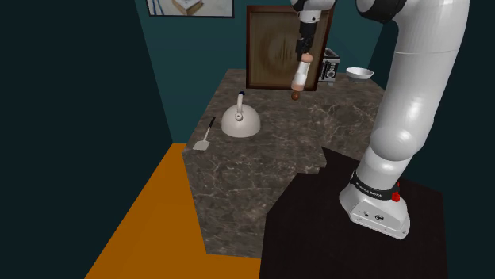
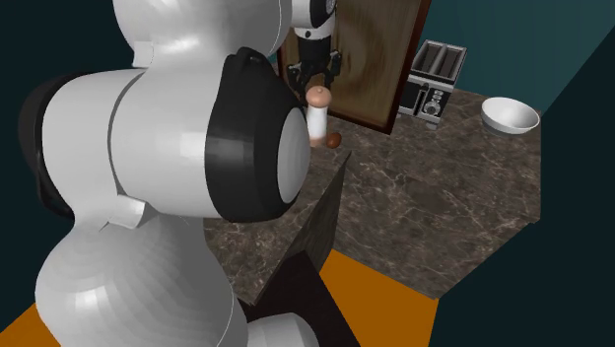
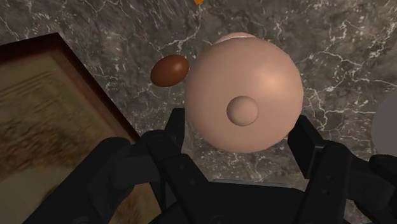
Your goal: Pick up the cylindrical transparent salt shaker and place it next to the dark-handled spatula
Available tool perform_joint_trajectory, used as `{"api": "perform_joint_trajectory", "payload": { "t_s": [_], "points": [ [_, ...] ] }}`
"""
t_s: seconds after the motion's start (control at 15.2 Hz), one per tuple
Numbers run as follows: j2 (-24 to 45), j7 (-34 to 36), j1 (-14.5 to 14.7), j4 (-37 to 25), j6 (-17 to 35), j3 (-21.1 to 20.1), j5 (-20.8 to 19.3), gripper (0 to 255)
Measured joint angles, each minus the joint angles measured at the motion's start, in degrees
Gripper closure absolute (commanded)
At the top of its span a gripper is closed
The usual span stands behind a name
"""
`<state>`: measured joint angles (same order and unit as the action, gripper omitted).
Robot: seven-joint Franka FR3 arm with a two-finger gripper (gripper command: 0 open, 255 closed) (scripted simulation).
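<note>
Black gripper (image 3: pixel 240 137) clasps the salt shaker (image 3: pixel 242 95) by its tan-capped top, near the counter's (image 1: pixel 278 166) back edge. Likely light, rigid, slick and breakable, it suits a firm side grip. The spatula (image 1: pixel 205 136) lies well apart at the counter's left edge in the shoulder view.

The counter (image 1: pixel 278 158) looks like dark, white-veined stone, the board (image 1: pixel 274 55) like grained brown wood, the kettle (image 1: pixel 240 120) and arm (image 1: pixel 404 95) glossy white, the shaker (image 3: pixel 242 89) cap smooth with a soft pinkish sheen, the jaws matt black.
</note>
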<state>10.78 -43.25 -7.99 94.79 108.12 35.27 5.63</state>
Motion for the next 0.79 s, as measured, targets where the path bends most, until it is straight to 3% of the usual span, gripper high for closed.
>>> {"api": "perform_joint_trajectory", "payload": {
  "t_s": [0.79],
  "points": [
    [0.76, -0.12, -0.81, -10.23, -9.59, 0.3, 0.35, 255]
  ]
}}
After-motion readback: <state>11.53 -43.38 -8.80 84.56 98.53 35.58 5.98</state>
